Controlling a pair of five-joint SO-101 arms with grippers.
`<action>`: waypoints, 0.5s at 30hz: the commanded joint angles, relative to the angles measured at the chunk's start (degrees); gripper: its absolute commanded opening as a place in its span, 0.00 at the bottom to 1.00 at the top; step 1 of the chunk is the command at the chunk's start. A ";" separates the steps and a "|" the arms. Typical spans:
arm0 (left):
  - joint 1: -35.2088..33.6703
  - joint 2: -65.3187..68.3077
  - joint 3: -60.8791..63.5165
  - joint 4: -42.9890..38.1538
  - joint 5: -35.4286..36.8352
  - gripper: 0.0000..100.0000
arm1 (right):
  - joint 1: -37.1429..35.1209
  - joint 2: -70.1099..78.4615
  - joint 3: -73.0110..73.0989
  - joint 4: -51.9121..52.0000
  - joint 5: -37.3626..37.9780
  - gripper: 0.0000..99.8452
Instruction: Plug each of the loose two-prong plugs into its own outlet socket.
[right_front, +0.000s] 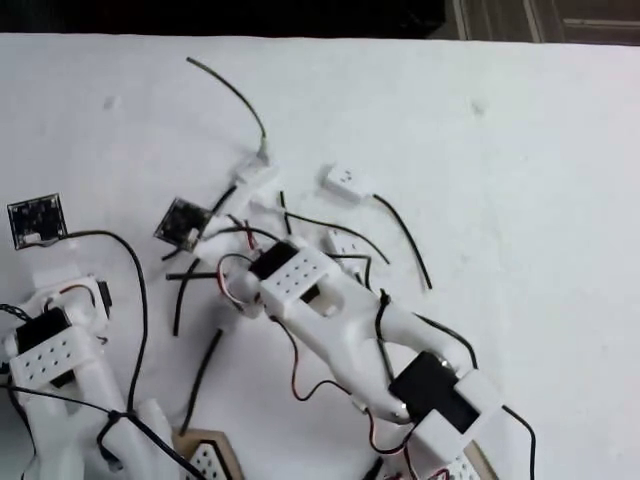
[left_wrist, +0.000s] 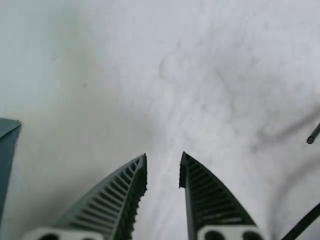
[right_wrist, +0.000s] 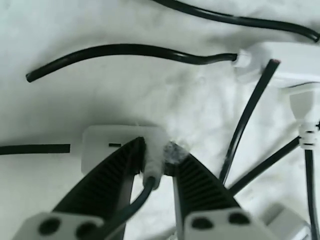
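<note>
Near the middle of the desk (right_front: 520, 150) my right end effector (right_wrist: 158, 146) clamps a two-prong plug (right_wrist: 152, 164) against an outlet socket (right_wrist: 102, 150), the left end effector (left_wrist: 163, 165) stands apart; next, I think, comes a straight push.

The white desk (right_front: 540, 150) is bare over its far and right parts, wide room for a gripper. Its middle is crowded: short black cable stubs (right_front: 405, 235) and a white rectangular outlet socket (right_front: 345, 181) lie close together. The right gripper (right_wrist: 159, 150) pinches a white plug (right_wrist: 152, 170) between its fingers (right_wrist: 115, 175), hemmed in by more stubs. Bare desk lies ahead of the left gripper (left_wrist: 163, 165) and its parted fingers (left_wrist: 125, 195).
</note>
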 joint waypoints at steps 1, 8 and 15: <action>0.48 -1.54 -0.53 -1.05 0.09 0.13 | 0.84 -2.59 -0.18 2.77 -3.78 0.07; 2.68 -1.54 -4.75 6.07 0.44 0.26 | 0.40 -19.91 -0.44 11.91 -7.65 0.30; 8.13 -1.54 -13.89 17.23 0.00 0.26 | 1.01 -42.86 -0.18 23.60 -7.91 0.26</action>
